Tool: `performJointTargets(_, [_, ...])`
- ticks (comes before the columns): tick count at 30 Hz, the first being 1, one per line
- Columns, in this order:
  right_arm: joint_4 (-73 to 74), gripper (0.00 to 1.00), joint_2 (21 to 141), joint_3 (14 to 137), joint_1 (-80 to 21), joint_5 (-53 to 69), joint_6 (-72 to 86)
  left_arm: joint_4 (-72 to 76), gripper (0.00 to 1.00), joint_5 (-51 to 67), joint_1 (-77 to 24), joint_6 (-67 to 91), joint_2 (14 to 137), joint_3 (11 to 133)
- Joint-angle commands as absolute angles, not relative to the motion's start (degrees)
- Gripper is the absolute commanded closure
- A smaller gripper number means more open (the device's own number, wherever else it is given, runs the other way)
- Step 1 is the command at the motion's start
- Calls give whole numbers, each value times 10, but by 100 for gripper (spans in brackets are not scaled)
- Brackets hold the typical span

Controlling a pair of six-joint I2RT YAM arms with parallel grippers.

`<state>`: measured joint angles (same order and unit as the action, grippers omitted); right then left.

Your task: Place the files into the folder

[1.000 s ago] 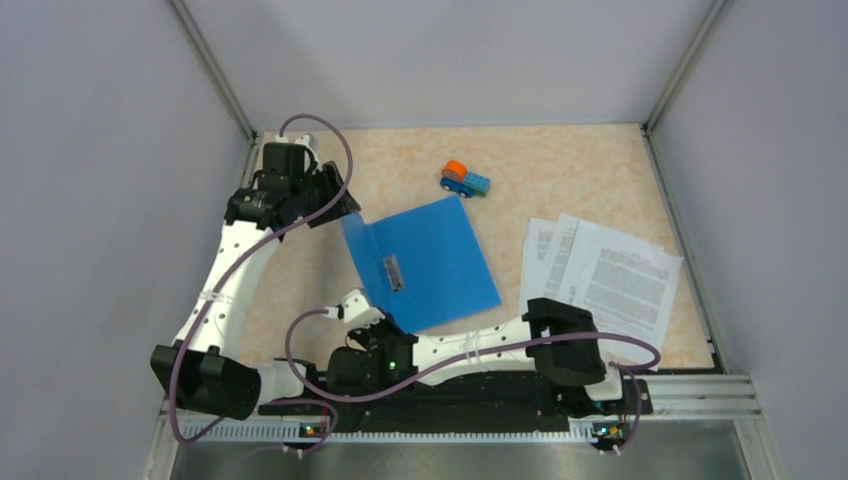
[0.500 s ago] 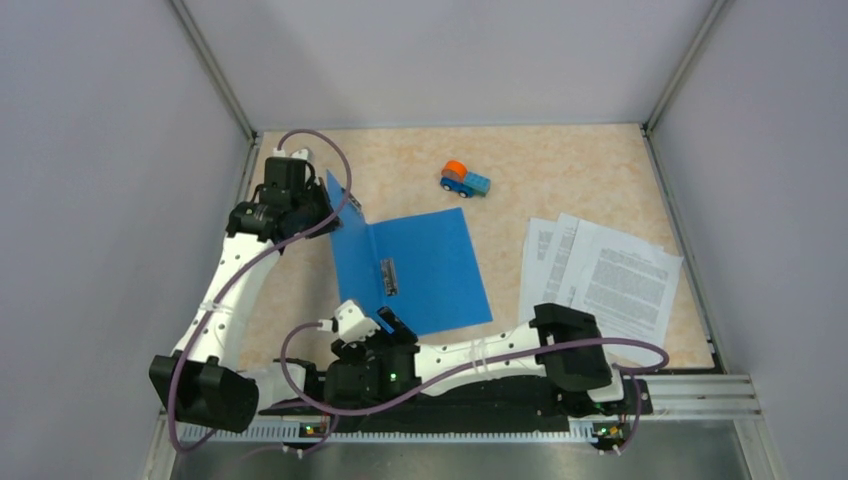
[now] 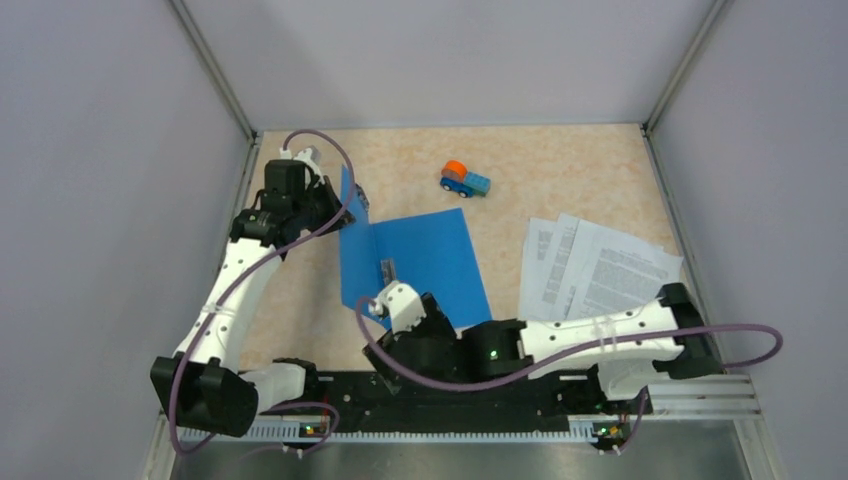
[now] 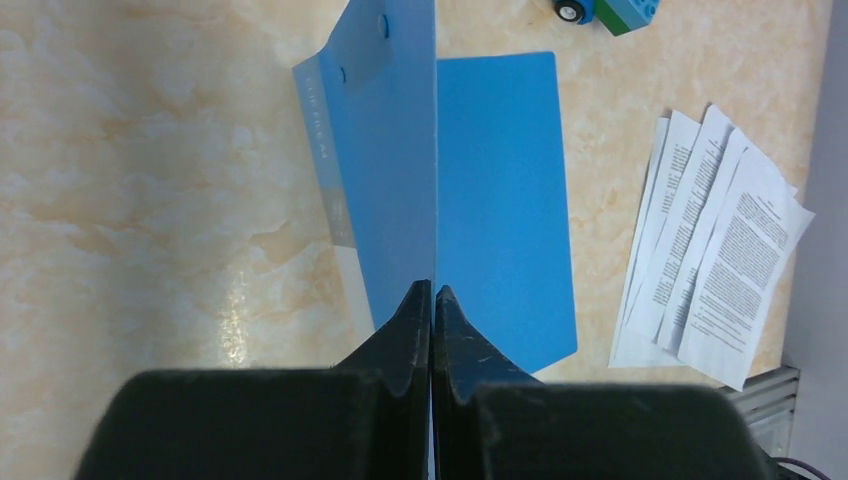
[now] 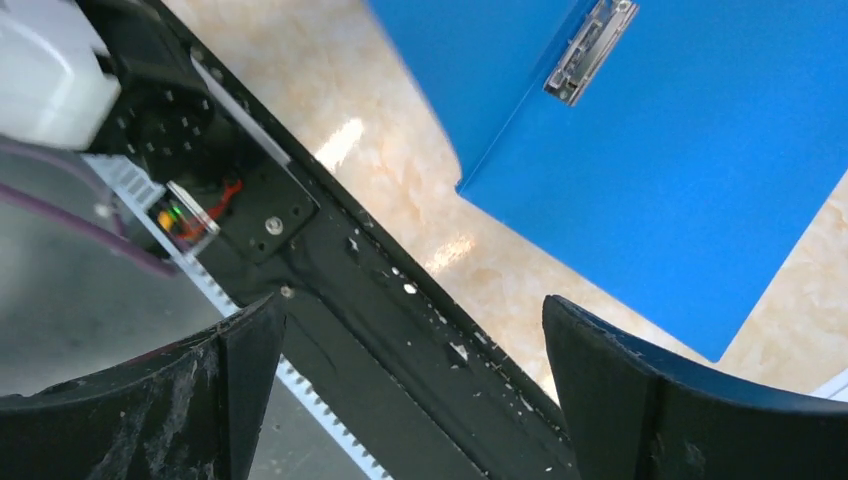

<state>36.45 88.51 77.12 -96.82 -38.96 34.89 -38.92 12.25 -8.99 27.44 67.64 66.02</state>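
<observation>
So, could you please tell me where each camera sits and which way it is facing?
Top external: above and behind the robot, looking down on the marbled table; left arm and right arm show.
Left wrist: looking along its shut left claw, which pinches the raised cover of the bright-blue plastic folder; white printed paper sheets beyond.
Right wrist: looking down past the open right claw at the folder's metal clip and the black base rail.
All three share the folder.

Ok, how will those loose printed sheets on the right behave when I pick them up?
The files look like thin single sheets lying flat on the table, so an edge will probably be hard to get under. They're fanned out, so a pinch may lift only some. Held by one edge, they'll likely droop.
</observation>
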Motion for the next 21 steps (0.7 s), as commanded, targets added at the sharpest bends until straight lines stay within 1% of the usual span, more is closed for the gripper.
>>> performJointTargets(1, [342, 2, 803, 748, -878, -297, 343, -337, 100, 159, -78, 285, 686, 658])
performJointTargets(5, [312, 3, 790, 707, -738, -215, 338, -335, 100, 166, -56, 279, 690, 660])
performJointTargets(8, [267, 3, 818, 709, -677, -192, 317, -286, 100, 250, -31, 289, 681, 634])
performJointTargets(10, [246, 3, 851, 726, -650, -191, 311, -258, 100, 294, -18, 300, 681, 619])
performJointTargets(15, [186, 3, 944, 749, -590, -158, 318, -283, 100, 298, -4, 285, 708, 636])
performJointTargets(19, [124, 3, 1009, 761, -586, -142, 323, -300, 100, 293, 21, 273, 714, 651])
performJointTargets(21, [90, 3, 1037, 764, -586, -136, 328, -319, 93, 271, 25, 265, 715, 658])
